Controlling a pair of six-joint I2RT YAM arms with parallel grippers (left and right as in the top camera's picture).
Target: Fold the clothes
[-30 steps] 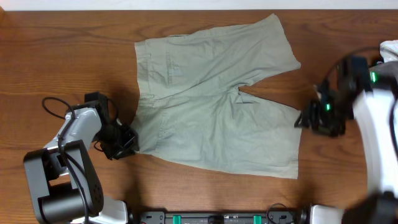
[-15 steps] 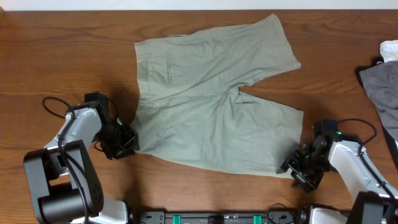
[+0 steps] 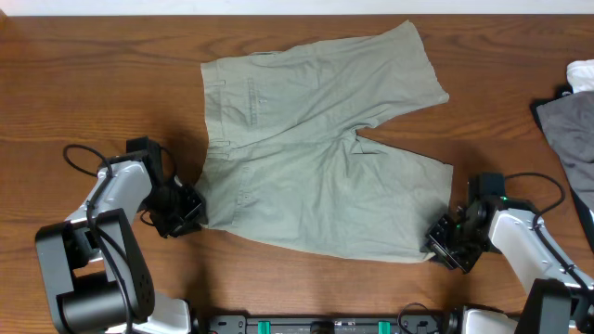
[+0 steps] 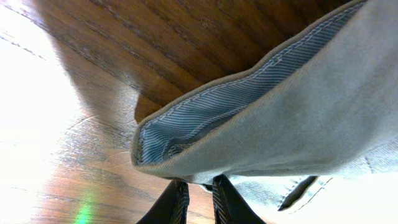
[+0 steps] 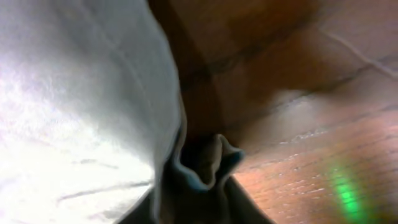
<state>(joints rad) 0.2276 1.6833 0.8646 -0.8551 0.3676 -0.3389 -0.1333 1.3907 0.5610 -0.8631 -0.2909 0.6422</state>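
Left end effector point(image 3: 192, 211) sits at the 8 o'clock corner of the shorts point(image 3: 316, 158). In the wrist view its two dark fingers point(image 4: 176, 202) stand close together, pinched on the edge of the waistband point(image 4: 249, 93), which folds open above them and shows a blue-striped lining. Right end effector point(image 3: 444, 243) is at the 4 o'clock corner of the shorts, at the hem of the near leg. Its wrist view is blurred, but a pucker of cloth point(image 5: 211, 158) bunches right at the fingertips, which look drawn together on it. The shorts lie spread flat in the middle of the wooden surface point(image 3: 93, 74), waistband toward 9 o'clock and both wide legs toward 3 o'clock, the far leg angled to 2 o'clock. At the 3 o'clock edge of the surface, well apart from the shorts, lies a grey garment point(image 3: 566, 130) with something white point(image 3: 583, 74) just beyond it.
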